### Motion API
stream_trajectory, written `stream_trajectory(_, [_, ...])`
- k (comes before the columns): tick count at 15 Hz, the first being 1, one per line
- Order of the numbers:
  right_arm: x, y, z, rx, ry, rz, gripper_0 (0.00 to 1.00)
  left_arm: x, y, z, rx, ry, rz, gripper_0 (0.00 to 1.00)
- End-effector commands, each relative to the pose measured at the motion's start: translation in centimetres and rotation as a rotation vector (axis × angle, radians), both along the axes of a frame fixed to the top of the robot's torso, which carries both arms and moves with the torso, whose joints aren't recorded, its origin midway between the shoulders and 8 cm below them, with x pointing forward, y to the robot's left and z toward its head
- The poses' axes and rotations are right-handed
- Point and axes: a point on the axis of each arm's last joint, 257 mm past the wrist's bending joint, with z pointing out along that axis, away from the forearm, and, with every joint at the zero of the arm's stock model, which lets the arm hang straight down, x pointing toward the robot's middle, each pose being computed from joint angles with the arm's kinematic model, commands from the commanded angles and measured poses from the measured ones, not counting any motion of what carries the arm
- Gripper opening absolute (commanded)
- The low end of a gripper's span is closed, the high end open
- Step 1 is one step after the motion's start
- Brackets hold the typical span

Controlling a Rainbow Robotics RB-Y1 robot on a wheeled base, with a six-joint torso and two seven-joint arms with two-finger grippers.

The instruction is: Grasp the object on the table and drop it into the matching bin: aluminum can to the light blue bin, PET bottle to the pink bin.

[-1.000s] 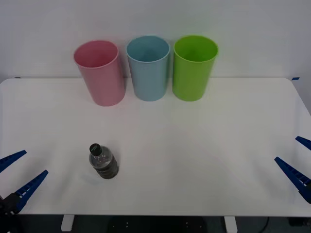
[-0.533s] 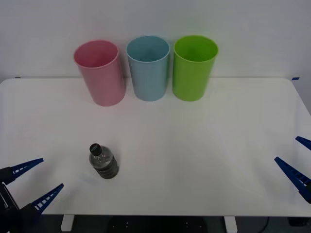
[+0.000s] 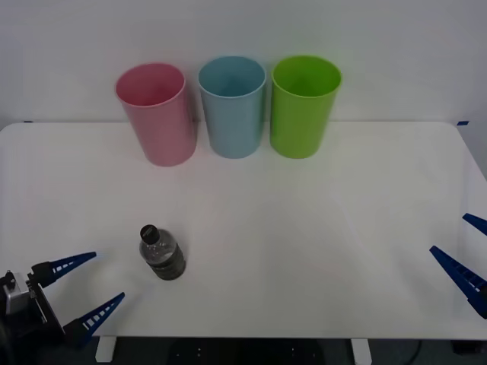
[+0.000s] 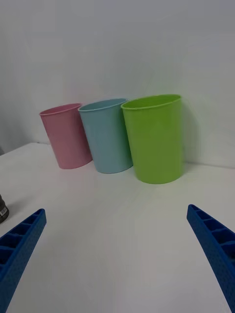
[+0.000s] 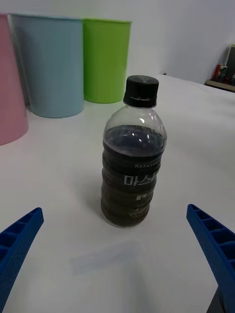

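Approach step: left hand spread wide at near table edge, PET bottle upright just beyond, ungrasped; next, advance, close on body, carry to pink bin at far edge.

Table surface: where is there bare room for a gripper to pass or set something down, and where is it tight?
The table is bare between the PET bottle and the open right gripper, and between the bottle and the bins. Tight: pink bin, light blue bin and green bin stand close together; the open left gripper is just short of the bottle.
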Motion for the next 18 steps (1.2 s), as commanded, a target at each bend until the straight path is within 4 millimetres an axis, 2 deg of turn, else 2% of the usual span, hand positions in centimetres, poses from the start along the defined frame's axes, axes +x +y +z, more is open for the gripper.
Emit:
stream_trajectory(1, [0.0,0.0,0.0,0.0,0.0,0.0,1.0,0.8,-0.9,-0.8,-0.035,0.019,-0.009,1.0])
stream_trajectory(9, [0.0,0.0,0.0,0.0,0.0,0.0,1.0,3.1,-5.3,-1.5,-0.095,0.01,-0.025,1.0])
stream_trajectory(18, [0.0,0.0,0.0,0.0,0.0,0.0,1.0,5.7,-7.8,-2.1,-0.097,-0.002,-0.04,1.0])
